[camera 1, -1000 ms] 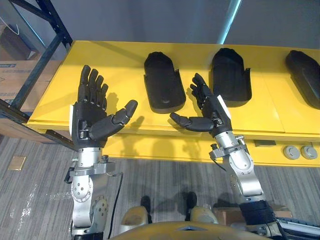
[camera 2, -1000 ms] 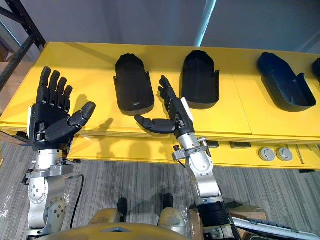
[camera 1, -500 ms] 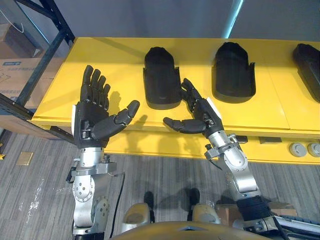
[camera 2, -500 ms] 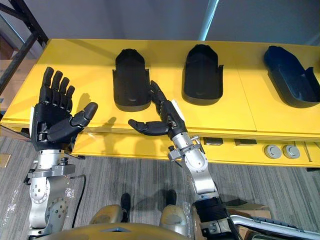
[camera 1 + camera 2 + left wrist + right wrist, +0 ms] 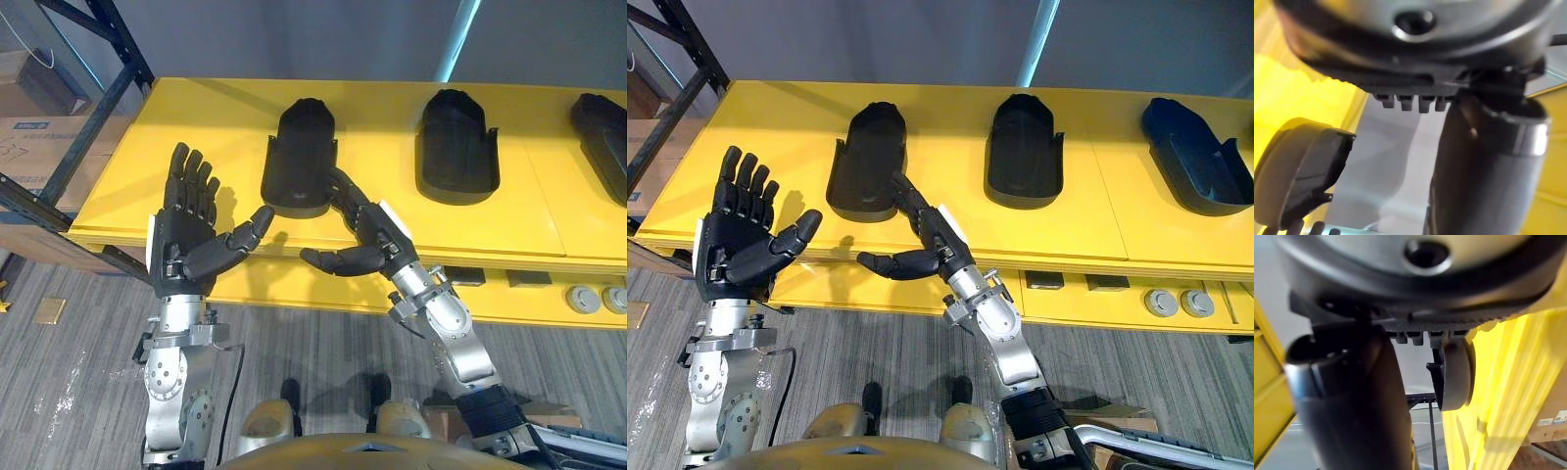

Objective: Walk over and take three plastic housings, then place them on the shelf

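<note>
Three black plastic housings lie in a row on the yellow table (image 5: 196,127): the left housing (image 5: 299,157), the middle housing (image 5: 458,147) and the right housing (image 5: 1195,162). My right hand (image 5: 370,240) is open at the table's front edge. Its straight fingers (image 5: 345,196) touch the near right side of the left housing, and its thumb points left below the edge. My left hand (image 5: 191,240) is held up open, palm toward the left housing, over the table's front left part. The left housing's end shows past each hand as a housing (image 5: 1308,176) and a housing (image 5: 1454,377).
A dark metal rack (image 5: 88,108) stands at the table's left end, with a cardboard box (image 5: 29,147) behind it. Two grey round discs (image 5: 1171,302) sit on the lower yellow ledge at the right. Grey plank floor lies before the table.
My right hand has swung left and slightly back to the left housing's side. That housing's near end has turned slightly to the left. The view has shifted a little too.
</note>
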You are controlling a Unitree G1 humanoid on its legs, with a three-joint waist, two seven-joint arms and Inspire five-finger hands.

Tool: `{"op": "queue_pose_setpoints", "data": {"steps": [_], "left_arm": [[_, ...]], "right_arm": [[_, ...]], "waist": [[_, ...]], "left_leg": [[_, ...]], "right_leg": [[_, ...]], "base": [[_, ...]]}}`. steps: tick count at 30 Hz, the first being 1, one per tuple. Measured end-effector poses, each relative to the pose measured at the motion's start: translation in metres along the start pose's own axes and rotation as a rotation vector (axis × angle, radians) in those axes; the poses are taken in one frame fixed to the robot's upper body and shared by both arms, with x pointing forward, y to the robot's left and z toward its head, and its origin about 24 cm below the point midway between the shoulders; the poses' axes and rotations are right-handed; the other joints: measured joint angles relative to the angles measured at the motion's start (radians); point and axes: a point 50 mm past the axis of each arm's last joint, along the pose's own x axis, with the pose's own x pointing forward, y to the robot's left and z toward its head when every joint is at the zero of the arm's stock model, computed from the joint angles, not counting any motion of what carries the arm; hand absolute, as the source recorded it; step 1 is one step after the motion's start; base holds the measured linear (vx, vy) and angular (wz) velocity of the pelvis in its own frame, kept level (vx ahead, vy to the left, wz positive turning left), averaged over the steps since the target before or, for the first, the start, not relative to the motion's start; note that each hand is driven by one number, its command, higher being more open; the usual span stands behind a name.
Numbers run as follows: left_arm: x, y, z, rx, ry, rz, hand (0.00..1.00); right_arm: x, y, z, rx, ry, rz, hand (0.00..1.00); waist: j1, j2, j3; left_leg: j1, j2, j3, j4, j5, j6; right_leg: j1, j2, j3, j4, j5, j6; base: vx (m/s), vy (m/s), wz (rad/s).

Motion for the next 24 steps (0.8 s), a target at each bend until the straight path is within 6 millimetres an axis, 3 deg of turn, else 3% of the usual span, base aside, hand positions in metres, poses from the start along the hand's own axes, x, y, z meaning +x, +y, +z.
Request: {"op": "queue_pose_setpoints", "data": {"steps": [3,6,9,12,19,24], "left_arm": [[-0.002,0.0,-0.001,0.004,0.01,0.001,1.0],[-0.002,0.0,-0.001,0.004,0.011,0.001,1.0],[-0.003,0.0,-0.001,0.007,0.013,0.001,1.0],[-0.003,0.0,-0.001,0.007,0.013,0.001,1.0],[-0.002,0.0,-0.001,0.01,0.013,0.007,1.0],[-0.002,0.001,-0.001,0.014,0.008,0.023,1.0]], "right_arm": [[-0.001,-0.003,0.001,-0.106,-0.004,-0.075,1.0],[-0.005,-0.006,0.017,-0.222,-0.082,-0.147,1.0],[-0.008,-0.006,0.051,-0.367,-0.273,-0.194,1.0],[-0.011,-0.002,0.072,-0.453,-0.396,-0.186,1.0],[0.001,0.004,0.068,-0.543,-0.384,-0.086,1.0],[0.013,0.0,0.052,-0.644,-0.309,-0.043,1.0]], "waist": [[0.001,-0.003,-0.001],[0.002,-0.003,-0.002],[0.001,-0.003,-0.002],[0.001,-0.007,-0.004],[0.01,-0.01,-0.006],[0.03,-0.01,-0.006]], "left_leg": [[0.0,0.002,0.0,-0.002,0.008,-0.007],[0.0,0.002,0.001,0.003,0.008,-0.007],[-0.001,0.003,0.004,0.01,0.005,-0.007],[-0.001,0.004,0.005,0.013,0.004,-0.007],[-0.007,0.004,-0.004,0.013,0.006,-0.002],[-0.02,0.001,-0.035,0.012,0.019,-0.01]], "right_leg": [[0.002,0.0,-0.008,0.0,0.0,0.0],[0.004,0.0,-0.008,0.0,0.0,0.0],[0.005,0.0,-0.007,0.0,0.0,0.0],[0.005,0.001,-0.006,0.0,0.0,0.0],[0.008,0.0,-0.019,-0.001,0.0,0.0],[0.017,0.0,-0.051,-0.007,0.0,0.0]], "base": [[-0.01,-0.006,0.05],[0.0,0.0,0.0],[-0.01,0.002,-0.02],[-0.01,0.0,-0.01],[-0.02,-0.003,0.06],[0.0,-0.007,0.21]]}}
